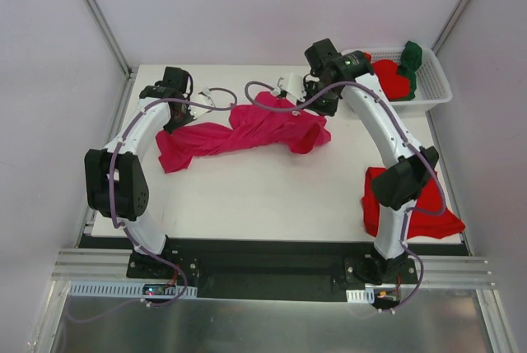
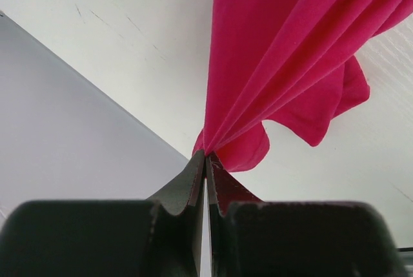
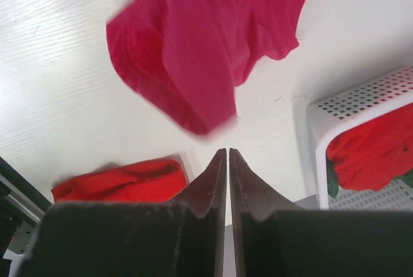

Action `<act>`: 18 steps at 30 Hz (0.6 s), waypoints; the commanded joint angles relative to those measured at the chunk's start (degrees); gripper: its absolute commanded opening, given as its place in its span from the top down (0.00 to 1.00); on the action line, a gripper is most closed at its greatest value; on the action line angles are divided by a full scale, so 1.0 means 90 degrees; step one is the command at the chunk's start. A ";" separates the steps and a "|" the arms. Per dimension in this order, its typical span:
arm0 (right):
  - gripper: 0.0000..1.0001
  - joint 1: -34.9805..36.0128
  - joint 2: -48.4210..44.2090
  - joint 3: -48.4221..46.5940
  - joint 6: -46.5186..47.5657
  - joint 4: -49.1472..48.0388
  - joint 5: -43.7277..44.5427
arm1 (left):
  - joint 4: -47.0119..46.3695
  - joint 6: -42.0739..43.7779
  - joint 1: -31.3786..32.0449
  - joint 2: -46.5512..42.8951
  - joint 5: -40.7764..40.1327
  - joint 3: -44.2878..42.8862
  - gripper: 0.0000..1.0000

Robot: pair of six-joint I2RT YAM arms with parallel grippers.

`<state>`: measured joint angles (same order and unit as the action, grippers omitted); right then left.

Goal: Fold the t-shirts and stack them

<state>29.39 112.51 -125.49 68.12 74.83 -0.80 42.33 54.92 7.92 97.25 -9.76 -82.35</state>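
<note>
A magenta-pink t-shirt [image 1: 247, 131] lies bunched across the middle of the white table. My left gripper [image 1: 175, 119] is shut on its left end; in the left wrist view the cloth [image 2: 284, 44] fans out from the closed fingertips [image 2: 206, 155]. My right gripper [image 1: 323, 104] hovers by the shirt's right end, shut and empty [image 3: 227, 151], with the shirt [image 3: 193, 51] below it, apart from the tips. A folded red t-shirt [image 1: 436, 220] lies at the table's front right, partly behind the right arm, and shows in the right wrist view [image 3: 122, 183].
A white slotted basket [image 1: 432, 90] stands at the back right with a red t-shirt [image 1: 391, 80] and a dark green one [image 1: 410, 58] inside. It also shows in the right wrist view [image 3: 335, 109]. Grey walls close in the table's sides.
</note>
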 commanded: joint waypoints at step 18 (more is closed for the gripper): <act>0.65 0.0299 -0.1535 0.2274 -0.1035 -0.0042 -0.0136 | -0.0045 -0.0573 0.0086 -0.0199 0.0214 -0.1348 0.16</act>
<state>31.22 95.48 -104.20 64.25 76.18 -0.95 41.82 55.22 7.94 99.39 -11.33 -88.99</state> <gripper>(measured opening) 0.249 0.482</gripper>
